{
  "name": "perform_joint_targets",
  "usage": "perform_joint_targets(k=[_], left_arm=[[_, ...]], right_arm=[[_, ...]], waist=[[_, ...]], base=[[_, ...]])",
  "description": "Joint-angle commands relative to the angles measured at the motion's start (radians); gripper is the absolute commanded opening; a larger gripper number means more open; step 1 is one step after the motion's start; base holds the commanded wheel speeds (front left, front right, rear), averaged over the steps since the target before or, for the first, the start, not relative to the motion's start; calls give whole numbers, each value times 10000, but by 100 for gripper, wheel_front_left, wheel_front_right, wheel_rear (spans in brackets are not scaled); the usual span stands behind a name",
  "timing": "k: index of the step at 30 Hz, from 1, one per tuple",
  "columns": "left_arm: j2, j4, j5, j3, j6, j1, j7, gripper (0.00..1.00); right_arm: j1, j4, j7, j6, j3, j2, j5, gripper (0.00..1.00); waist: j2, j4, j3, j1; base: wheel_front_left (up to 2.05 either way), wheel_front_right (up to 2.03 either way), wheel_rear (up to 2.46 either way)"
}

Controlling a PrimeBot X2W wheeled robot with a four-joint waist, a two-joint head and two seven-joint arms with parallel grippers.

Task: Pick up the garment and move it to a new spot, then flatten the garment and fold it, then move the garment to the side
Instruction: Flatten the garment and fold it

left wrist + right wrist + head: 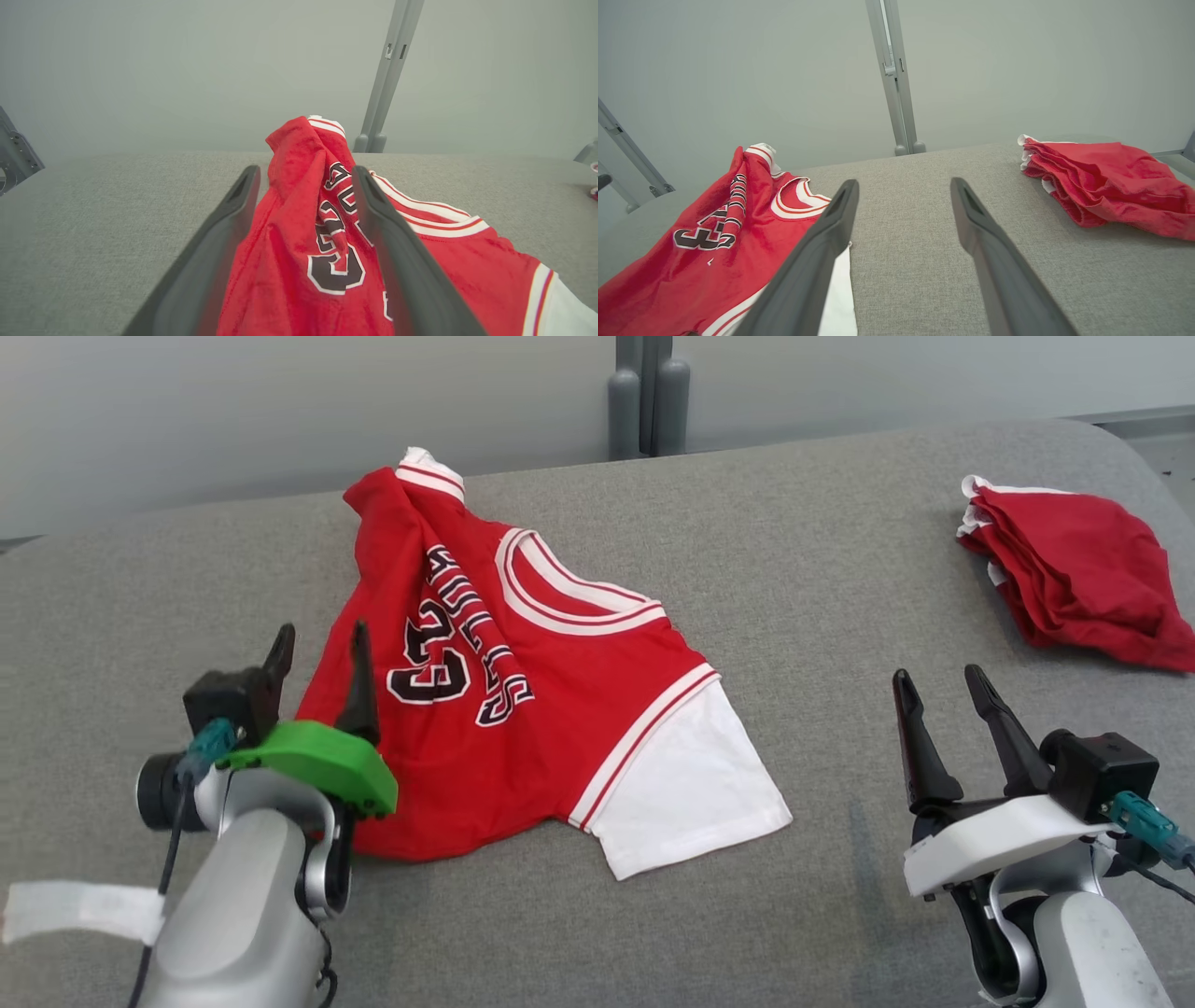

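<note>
Jersey [523, 691] lies rumpled on the grey pad [812, 569], left of centre, collar toward the far edge, far shoulder bunched into a ridge, white sleeve [691, 793] spread flat toward the right arm.

Left gripper [320, 644]: jaws wide apart, nothing held. In the left wrist view red cloth shows between the fingers, but I can't tell whether they touch it. Right gripper [938, 679]: also wide apart and empty, over bare pad, near the sleeve but clear of it.

Risks as I read them:
- Left pinch lands on stacked layers along the rumpled edge, so the jersey comes up as a clump and won't lay flat afterwards.
- One-sided lift — the right arm is off the cloth, so the free side likely drags and twists.
- Right closing where it stands grabs nothing.
- Carrying too far right could foul the folded red pile [1074, 574] — keep the new spot well apart from it.
</note>
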State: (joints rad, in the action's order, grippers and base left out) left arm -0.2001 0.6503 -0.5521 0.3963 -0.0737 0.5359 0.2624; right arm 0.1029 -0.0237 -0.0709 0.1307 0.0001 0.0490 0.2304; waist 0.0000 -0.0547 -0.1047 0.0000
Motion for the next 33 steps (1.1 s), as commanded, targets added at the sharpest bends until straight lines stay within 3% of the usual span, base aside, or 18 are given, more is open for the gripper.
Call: perform_joint_targets(k=[1, 11, 18, 33], left_arm=[[-104, -468, 116, -138, -161, -555, 26, 100], [-650, -4077, 101, -927, -1151, -4381, 25, 100], [-794, -5586, 183, -959, -1694, -5845, -25, 100], [-711, -6489, -15, -1141, -1988, -7105, 14, 100]], right_arm=[[-164, -7, -44, 1, -3, 30, 39, 100], [-508, 157, -221, 1, 418, 30, 83, 100], [-741, 260, -244, 1, 670, 32, 62, 100], [-1029, 305, -118, 1, 919, 32, -28, 100]], waist=[[0, 241, 424, 0], [0, 254, 1064, 0], [0, 243, 1273, 0], [0, 218, 1554, 0]], base=[[0, 0, 0], [0, 0, 0], [0, 0, 0], [0, 0, 0]])
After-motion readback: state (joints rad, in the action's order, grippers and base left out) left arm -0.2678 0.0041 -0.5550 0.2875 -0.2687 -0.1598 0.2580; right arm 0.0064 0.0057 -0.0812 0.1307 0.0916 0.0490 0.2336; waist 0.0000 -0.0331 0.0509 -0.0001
